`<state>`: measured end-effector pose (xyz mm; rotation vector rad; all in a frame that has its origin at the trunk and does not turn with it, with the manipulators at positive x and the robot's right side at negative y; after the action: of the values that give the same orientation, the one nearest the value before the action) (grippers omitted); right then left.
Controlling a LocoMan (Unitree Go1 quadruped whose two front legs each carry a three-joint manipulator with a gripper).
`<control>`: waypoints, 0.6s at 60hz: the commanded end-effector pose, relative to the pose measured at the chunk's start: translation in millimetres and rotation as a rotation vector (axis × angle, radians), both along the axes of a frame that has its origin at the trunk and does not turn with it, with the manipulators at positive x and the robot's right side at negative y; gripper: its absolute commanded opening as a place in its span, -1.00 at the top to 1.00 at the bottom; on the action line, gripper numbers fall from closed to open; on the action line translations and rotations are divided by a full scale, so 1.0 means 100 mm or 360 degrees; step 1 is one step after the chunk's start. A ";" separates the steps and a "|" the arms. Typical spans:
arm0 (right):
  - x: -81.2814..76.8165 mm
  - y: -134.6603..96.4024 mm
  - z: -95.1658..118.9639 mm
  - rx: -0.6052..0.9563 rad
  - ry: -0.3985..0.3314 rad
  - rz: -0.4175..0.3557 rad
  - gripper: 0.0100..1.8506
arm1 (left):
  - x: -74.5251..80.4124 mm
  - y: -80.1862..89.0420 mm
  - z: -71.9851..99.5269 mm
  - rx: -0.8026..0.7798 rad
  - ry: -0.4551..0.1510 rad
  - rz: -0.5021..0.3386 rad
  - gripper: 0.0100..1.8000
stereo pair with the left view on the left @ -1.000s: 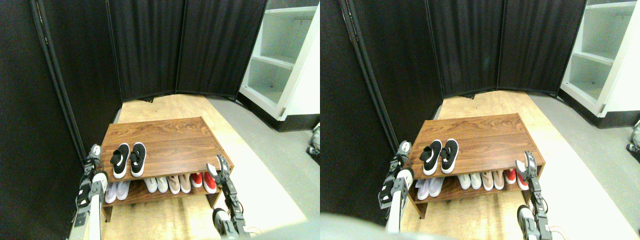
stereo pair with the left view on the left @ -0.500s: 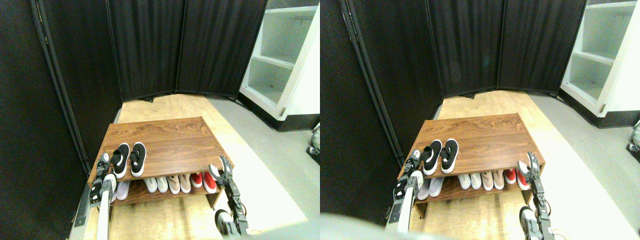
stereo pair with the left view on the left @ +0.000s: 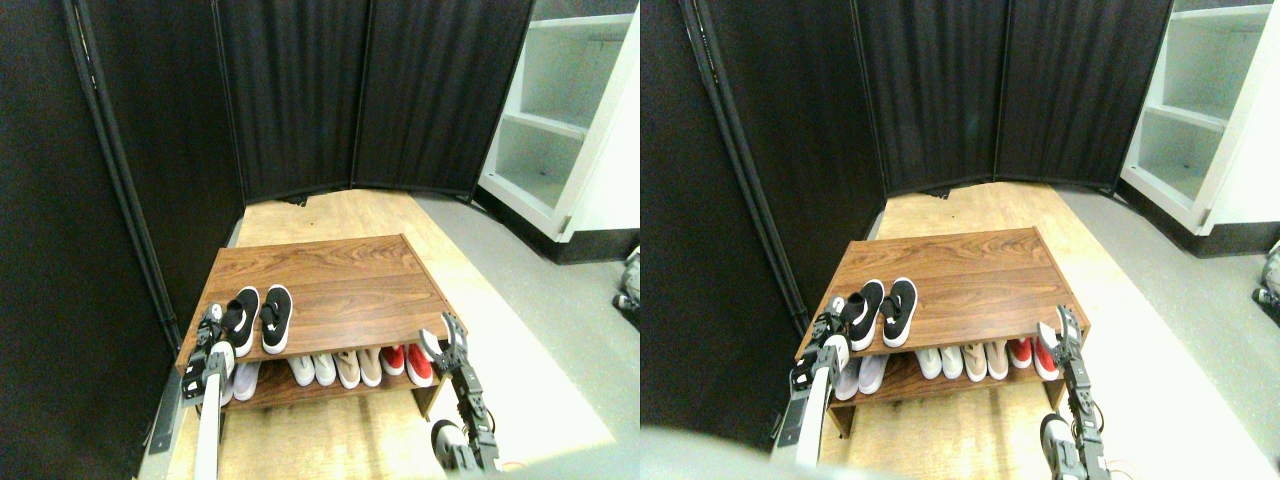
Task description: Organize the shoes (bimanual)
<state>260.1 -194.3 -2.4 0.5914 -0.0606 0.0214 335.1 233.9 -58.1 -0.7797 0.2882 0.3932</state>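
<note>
The shoes, a black pair with white soles, lie side by side on the left of the wooden rack's top [stereo pair with the left view on the left: 330,275], toes pointing away from me. The left shoe [stereo pair with the left view on the left: 241,319] and the right shoe [stereo pair with the left view on the left: 276,317] sit close together near the front edge. My left gripper [stereo pair with the left view on the left: 212,326] is at the rack's left front corner, right beside the left shoe's outer side. My right gripper [stereo pair with the left view on the left: 444,339] stands open at the rack's right front corner, far from the black pair, with nothing between its fingers.
The lower shelf holds a pale pair [stereo pair with the left view on the left: 232,380] on the left, then white [stereo pair with the left view on the left: 312,369], beige [stereo pair with the left view on the left: 358,367] and red [stereo pair with the left view on the left: 408,362] pairs. Black folding screens [stereo pair with the left view on the left: 300,100] close off the left and back. A white shelf unit [stereo pair with the left view on the left: 560,120] stands at back right.
My left gripper has moved right and in from outside the rack to the left shoe's side. The right gripper has dropped slightly at the right corner. The shoes have not moved.
</note>
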 end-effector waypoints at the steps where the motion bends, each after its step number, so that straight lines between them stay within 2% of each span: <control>1: 0.02 0.01 0.09 -0.0004 -0.0090 0.0017 0.59 | -0.01 -0.12 -0.02 -0.0054 0.0023 -0.0071 1.00; 21: 0.06 0.03 0.10 -0.0024 -0.0101 0.0006 0.58 | -0.09 -0.43 0.08 -0.0285 -0.0017 -0.0137 1.00; 36: 0.07 0.04 0.10 -0.0020 -0.0084 -0.0005 0.58 | -0.08 -0.49 0.04 -0.0268 0.0010 -0.0151 1.00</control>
<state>264.6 -193.1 1.3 0.5924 -0.0804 0.0129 323.4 191.1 -55.6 -0.9349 0.3701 0.3216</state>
